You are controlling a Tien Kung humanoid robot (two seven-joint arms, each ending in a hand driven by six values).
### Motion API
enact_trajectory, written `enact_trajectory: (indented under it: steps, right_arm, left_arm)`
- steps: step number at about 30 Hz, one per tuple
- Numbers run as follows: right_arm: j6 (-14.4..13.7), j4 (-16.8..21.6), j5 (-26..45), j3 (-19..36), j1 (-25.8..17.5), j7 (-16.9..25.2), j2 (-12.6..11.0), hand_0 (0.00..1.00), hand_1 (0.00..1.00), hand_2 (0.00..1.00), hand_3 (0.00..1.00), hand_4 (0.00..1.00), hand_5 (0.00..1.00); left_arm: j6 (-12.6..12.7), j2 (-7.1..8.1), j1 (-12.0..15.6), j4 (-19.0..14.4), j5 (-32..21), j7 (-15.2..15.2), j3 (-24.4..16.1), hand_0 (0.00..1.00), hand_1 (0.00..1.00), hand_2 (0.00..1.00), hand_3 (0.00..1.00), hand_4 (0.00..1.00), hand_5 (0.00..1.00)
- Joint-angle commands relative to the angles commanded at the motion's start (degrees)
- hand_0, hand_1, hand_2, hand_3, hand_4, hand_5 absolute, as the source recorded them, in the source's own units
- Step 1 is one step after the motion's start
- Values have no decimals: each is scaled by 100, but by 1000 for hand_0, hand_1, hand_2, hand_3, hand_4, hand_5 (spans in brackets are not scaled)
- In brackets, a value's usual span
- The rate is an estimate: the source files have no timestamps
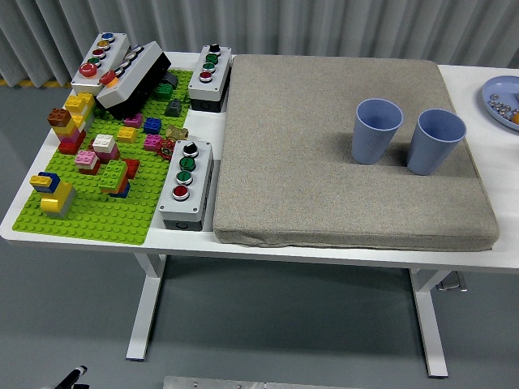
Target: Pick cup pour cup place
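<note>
I see neither of the robot's hands over the table from the head camera, so I can't tell whether their fingers are apart or together, and nothing on the table is held or touched by them. The only possible trace of the robot is a small dark tip (75, 374) at the bottom left, down by the floor, too small for me to identify.

The two cups sit side by side on the right part of the grey pad (340, 203), near each other with a narrow gap between them. The left cup (377, 130) stands upright, its long axis vertical and its open mouth facing up; I can look into it and make out no contents. The right cup (436, 142) is upright the same way, mouth up, standing close to the pad's right edge.

The pad covers most of the white table (486, 89). At the far right edge a blue plate (496, 91) with small bits on it is cut off by the frame. To the left of the pad a green baseplate (105, 219) carries scattered coloured bricks. A grey button box (186, 184) lies between the baseplate and the pad, another (209, 74) stands at the pad's far left corner, and a third (101, 63) sits at the far left beside a tilted black box (136, 81).
</note>
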Motion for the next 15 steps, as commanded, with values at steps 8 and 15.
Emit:
enact_trajectory:
  steps: [8, 15]
  right_arm:
    - [-1, 8, -8, 3, -5, -4, -2, 852, 747, 734, 784, 811, 998]
    - [5, 17, -12, 15, 16, -4, -11, 852, 747, 734, 784, 811, 998]
  left_arm:
    - [0, -4, 5, 0, -11, 1, -3, 869, 852, 864, 776, 640, 972]
    - [-1, -7, -12, 0, -4, -1, -21, 870, 853, 864, 777, 639, 972]
